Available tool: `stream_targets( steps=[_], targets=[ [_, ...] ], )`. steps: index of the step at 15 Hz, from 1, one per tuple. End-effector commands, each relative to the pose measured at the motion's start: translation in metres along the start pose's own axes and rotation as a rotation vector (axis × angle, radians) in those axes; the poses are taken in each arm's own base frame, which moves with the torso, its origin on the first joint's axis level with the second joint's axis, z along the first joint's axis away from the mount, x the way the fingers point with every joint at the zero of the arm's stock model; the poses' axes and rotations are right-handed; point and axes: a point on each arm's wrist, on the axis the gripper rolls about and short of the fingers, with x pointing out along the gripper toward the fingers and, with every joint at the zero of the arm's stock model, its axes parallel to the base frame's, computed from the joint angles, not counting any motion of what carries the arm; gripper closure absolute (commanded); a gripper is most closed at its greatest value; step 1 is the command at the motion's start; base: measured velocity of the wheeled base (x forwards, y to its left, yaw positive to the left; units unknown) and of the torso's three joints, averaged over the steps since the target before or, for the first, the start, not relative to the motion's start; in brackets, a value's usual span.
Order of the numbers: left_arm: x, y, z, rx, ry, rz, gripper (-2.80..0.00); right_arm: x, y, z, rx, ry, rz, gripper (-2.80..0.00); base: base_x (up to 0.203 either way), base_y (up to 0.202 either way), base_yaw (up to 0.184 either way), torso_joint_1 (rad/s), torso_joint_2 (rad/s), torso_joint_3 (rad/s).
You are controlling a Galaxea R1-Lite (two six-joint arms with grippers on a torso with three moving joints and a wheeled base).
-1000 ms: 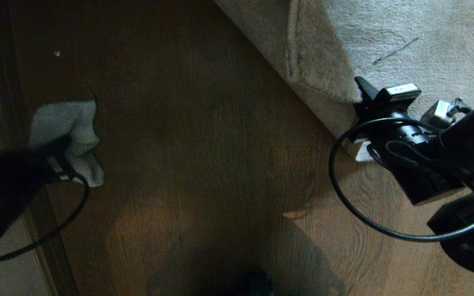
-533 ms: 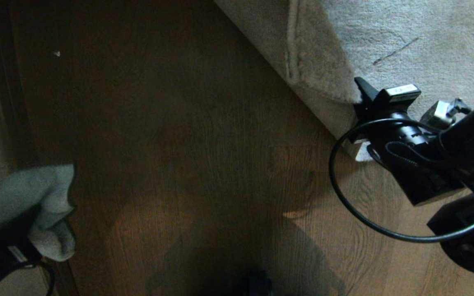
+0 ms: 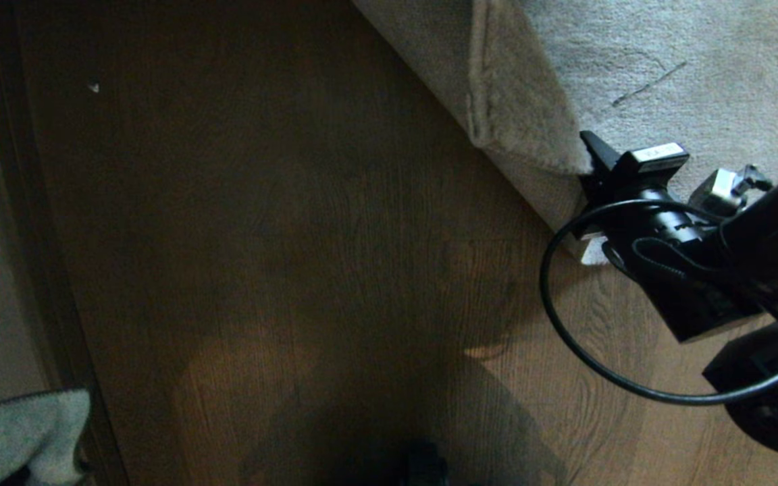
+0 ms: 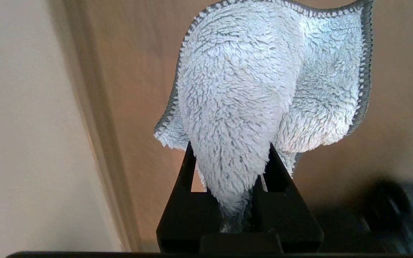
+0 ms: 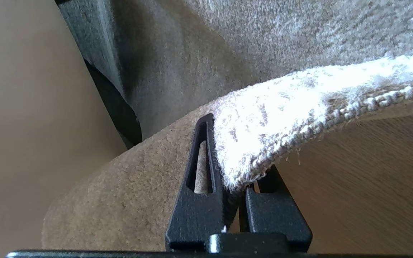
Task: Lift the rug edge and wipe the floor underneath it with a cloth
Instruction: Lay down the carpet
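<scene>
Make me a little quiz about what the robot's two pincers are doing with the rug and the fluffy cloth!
1. True or false: the right pincer is shut on the rug edge.
2. What does the left pincer hold? A) the cloth B) a sponge C) nothing
3. Fill in: in the head view, the cloth sits at the bottom ____ corner, off the brown floor.

Key: 1 true. 2 A. 3 left.

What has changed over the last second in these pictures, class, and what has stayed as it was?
The left gripper, shut on the cloth, has drawn back toward the robot, down the head view's left side, until only the cloth's tip shows at the bottom corner. The right gripper stays shut on the rug edge, holding it folded back off the floor.
</scene>
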Motion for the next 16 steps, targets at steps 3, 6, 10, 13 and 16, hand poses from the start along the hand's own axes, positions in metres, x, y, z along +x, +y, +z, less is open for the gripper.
stream_targets(
  steps=[3, 6, 10, 13, 16],
  targets=[
    [-0.012, -0.001, -0.025, -0.034, 0.134, -0.175, 0.00, -0.001, 0.002, 0.001, 0.019, -0.011, 0.033, 0.00, 0.000, 0.000, 0.000, 0.000, 0.00, 0.000],
    [-0.012, 0.000, -0.026, -0.049, 0.138, -0.145, 0.00, 0.000, -0.002, 0.000, 0.013, -0.008, 0.022, 0.00, 0.000, 0.000, 0.000, 0.000, 0.00, 0.000],
    [-0.012, 0.000, -0.026, -0.051, 0.139, -0.145, 0.00, 0.001, -0.002, -0.001, 0.015, 0.005, 0.026, 0.00, 0.000, 0.000, 0.000, 0.000, 0.00, 0.000],
    [-0.012, 0.000, -0.026, -0.051, 0.138, -0.145, 0.00, 0.002, -0.003, -0.002, 0.014, 0.013, 0.026, 0.00, 0.000, 0.000, 0.000, 0.000, 0.00, 0.000],
    [-0.012, 0.000, -0.026, -0.051, 0.138, -0.145, 0.00, 0.004, -0.009, -0.005, 0.009, 0.018, 0.013, 0.00, 0.000, 0.000, 0.000, 0.000, 0.00, 0.000]
  ],
)
